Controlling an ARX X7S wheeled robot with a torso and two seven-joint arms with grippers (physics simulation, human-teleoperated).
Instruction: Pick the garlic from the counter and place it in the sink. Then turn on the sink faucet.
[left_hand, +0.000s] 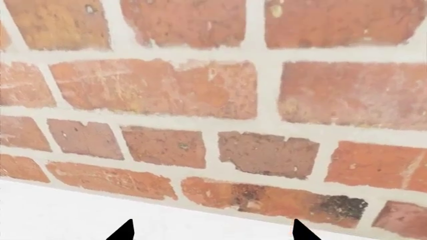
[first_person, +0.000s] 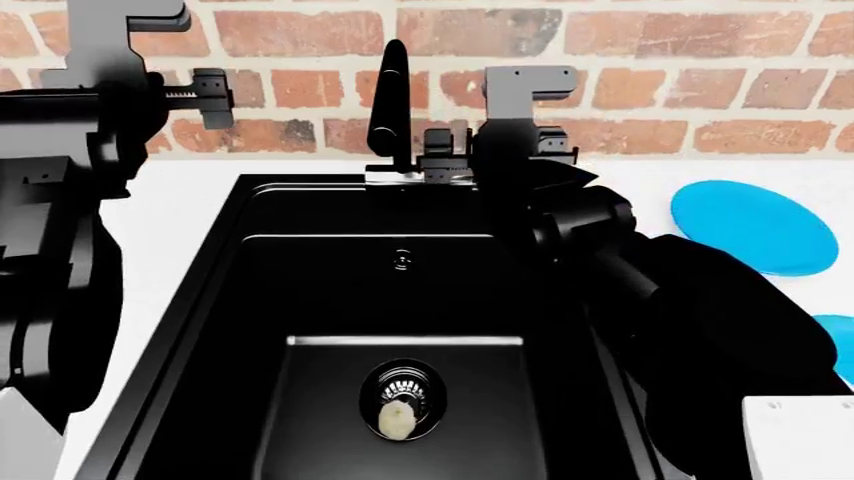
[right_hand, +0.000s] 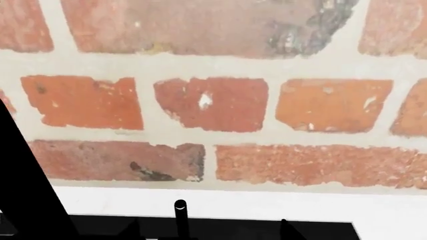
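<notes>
The right gripper (first_person: 461, 150) sits at the far rim of the sink (first_person: 254, 300), just right of the faucet (first_person: 390, 95) and around its thin lever (right_hand: 180, 215). In the right wrist view the two finger tips (right_hand: 283, 227) show apart with the lever standing between them, closer to one; whether either touches it I cannot tell. The fingers are at a moderate spread and hold nothing.

The left gripper (left_hand: 210, 232) is raised at the far left, over the tabletop (first_person: 174, 200) near the brick wall (left_hand: 213, 100). Its finger tips (left_hand: 123, 231) stand wide apart and empty, pointing at the wall.

The garlic (first_person: 396, 420) lies at the bottom of the sink, on the near edge of the round drain (first_person: 400, 385). Two blue plates (first_person: 754, 225) lie on the tabletop to the right of the sink.
</notes>
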